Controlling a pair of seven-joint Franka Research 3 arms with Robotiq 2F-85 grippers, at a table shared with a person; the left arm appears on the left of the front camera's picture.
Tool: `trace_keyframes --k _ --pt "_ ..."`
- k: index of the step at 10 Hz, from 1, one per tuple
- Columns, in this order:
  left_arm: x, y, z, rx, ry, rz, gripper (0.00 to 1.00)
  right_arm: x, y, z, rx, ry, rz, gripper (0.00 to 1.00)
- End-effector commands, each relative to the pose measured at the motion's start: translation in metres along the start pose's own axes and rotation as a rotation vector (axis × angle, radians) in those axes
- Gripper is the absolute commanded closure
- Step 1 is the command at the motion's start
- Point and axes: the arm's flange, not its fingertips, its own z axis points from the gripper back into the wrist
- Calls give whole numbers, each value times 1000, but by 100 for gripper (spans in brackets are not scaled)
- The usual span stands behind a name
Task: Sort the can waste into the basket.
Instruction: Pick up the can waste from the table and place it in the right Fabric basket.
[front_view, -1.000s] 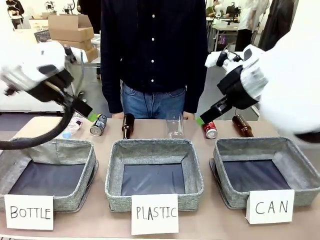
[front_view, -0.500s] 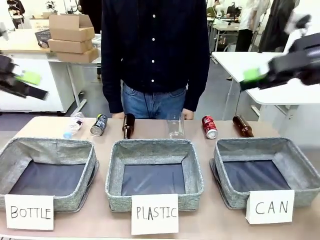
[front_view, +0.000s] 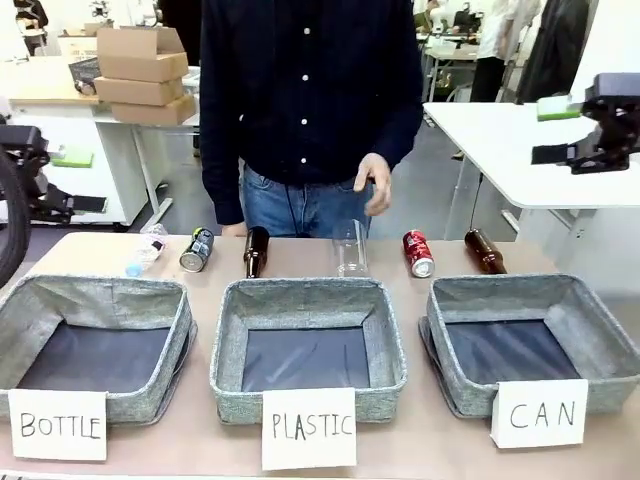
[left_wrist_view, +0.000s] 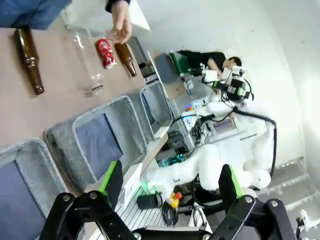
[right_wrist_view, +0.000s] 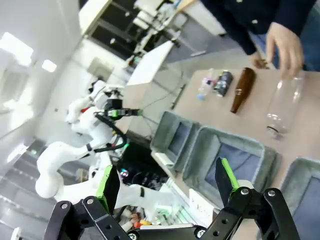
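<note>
Left wrist view: red can (left_wrist_view: 105, 52) beside brown bottle (left_wrist_view: 125, 59). Right wrist view: black can (right_wrist_view: 223, 82). Left gripper (left_wrist_view: 169, 175), right gripper (right_wrist_view: 165, 172) apart, empty.

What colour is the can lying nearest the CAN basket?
The can is red with white markings; the front view shows it best.

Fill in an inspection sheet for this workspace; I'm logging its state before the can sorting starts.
Surface: tan table, three baskets along the near edge.
Job's things: red can and black can lie at the far edge; CAN basket holds nothing.
Clutter: two brown glass bottles, clear plastic bottle, crushed plastic bottle, BOTTLE basket, PLASTIC basket.
Grippers: left gripper and right gripper open, high at the sides, holding nothing.
Cables: black cable by the left arm.
Surroundings: person's hand above the clear bottle; cardboard boxes behind.
</note>
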Motion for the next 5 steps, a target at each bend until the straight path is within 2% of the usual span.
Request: trace_keyframes --k 1,5 --pt "-4 -23 13 -20 11 -69 0 -1 7 1 100 14 31 0" --pt "-4 -23 13 -20 11 -69 0 -1 7 1 100 14 31 0"
